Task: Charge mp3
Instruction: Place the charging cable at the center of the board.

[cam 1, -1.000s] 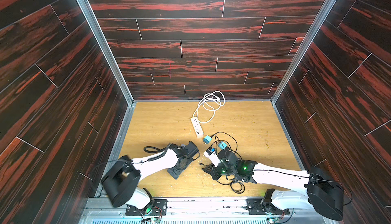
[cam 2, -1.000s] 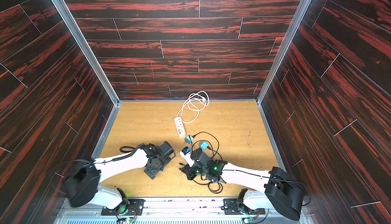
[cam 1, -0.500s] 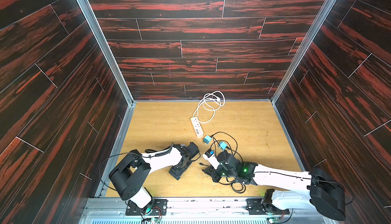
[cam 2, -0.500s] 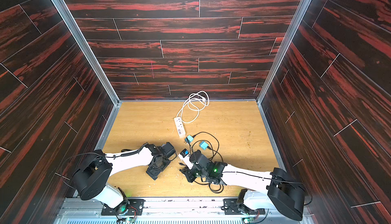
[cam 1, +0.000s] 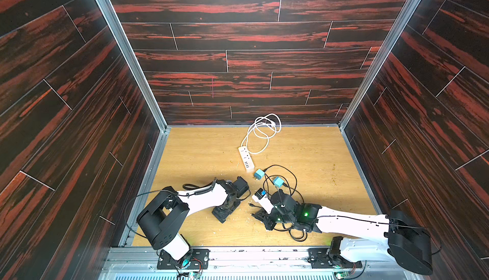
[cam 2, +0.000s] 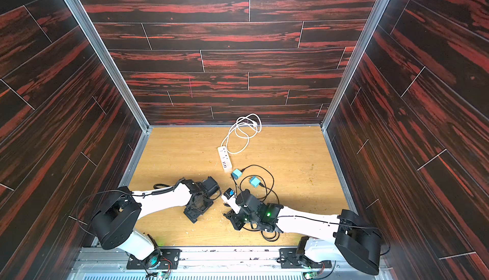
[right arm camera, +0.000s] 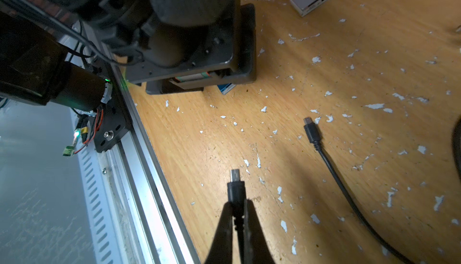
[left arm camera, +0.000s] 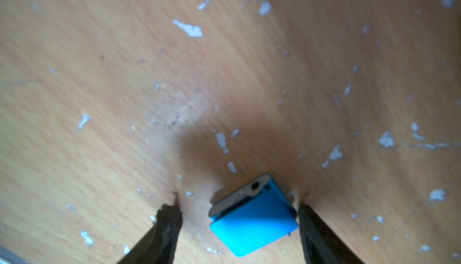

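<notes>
Wood-grain worktop (cam 1: 201, 159), flecked with white chips, and both arms are down low on it. Left arm (cam 1: 203, 199) comes in from seven o'clock: elbow folded back by its base, white forearm angled toward the middle, wrist tipped over so the left jaws point down at the boards. Right arm (cam 1: 349, 220) reaches from five o'clock, forearm stretched almost flat toward nine o'clock, its wrist near the left one but apart from it.

At twelve o'clock of the two wrists lies the white power strip (cam 1: 246, 158), its cord (cam 1: 272, 125) coiled by the back wall. A teal adapter (cam 1: 259, 173) sits just off the strip's near end and a second teal adapter (cam 1: 277, 181) is beside it, with black leads looping from both.

And the mp3 (left arm camera: 254, 221): small, blue, flat on the worktop at about seven o'clock from centre, between the left jaws. Those jaws stand partly apart, straddling it. One finger (left arm camera: 316, 230) is right at its edge and the other finger (left arm camera: 164, 227) is clear of it, so nothing is gripped.

Right jaws are pinched tight on a black plug (right arm camera: 235, 190), its metal tip sticking out ahead, low over the boards. A second plug (right arm camera: 311, 131) lies loose nearby.
</notes>
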Tool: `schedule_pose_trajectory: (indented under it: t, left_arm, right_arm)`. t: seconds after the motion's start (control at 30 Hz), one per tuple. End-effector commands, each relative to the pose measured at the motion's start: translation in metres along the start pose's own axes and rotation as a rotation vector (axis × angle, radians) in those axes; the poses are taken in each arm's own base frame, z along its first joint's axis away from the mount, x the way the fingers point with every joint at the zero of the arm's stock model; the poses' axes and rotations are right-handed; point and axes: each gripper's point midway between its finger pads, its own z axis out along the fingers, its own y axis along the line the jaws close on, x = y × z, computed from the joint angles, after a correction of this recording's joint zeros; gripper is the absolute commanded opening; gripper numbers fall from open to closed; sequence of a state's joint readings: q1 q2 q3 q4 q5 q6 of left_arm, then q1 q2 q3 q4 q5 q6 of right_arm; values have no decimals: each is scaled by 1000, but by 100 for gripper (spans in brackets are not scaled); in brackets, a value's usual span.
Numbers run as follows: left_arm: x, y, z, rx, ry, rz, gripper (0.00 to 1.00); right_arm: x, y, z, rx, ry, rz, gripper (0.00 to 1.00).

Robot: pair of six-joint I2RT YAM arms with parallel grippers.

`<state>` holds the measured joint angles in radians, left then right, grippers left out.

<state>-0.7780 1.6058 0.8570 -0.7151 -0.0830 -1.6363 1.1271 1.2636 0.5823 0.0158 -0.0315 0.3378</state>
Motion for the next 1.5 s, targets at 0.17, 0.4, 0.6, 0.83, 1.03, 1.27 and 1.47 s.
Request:
schedule_pose_trajectory:
  t: [0.17,0.4,0.6,0.83,1.03,1.27,1.47]
  left_arm:
    - [8,-34,8,132,40,113,66]
    - [4,-21,12,94,23,132,66]
    - [4,-18,12,98,31,125,81]
    - [-1,3,-4,67,12,-67,100]
    - [-10,15,-15,145,-69,-348,100]
    - [-10,14,-14,142,-63,-461,100]
    - [1,5,1,126,-18,-495,100]
  right_arm:
    - [1,5,8,-7,14,-24,0]
    - [3,5,7,-5,17,-25,0]
    - [3,5,8,-4,18,-29,0]
    - [5,5,7,-3,29,-43,0]
    - [3,10,5,-21,35,-62,0]
    - [5,13,8,-45,44,-77,0]
    - [7,19,10,-54,56,-103,16]
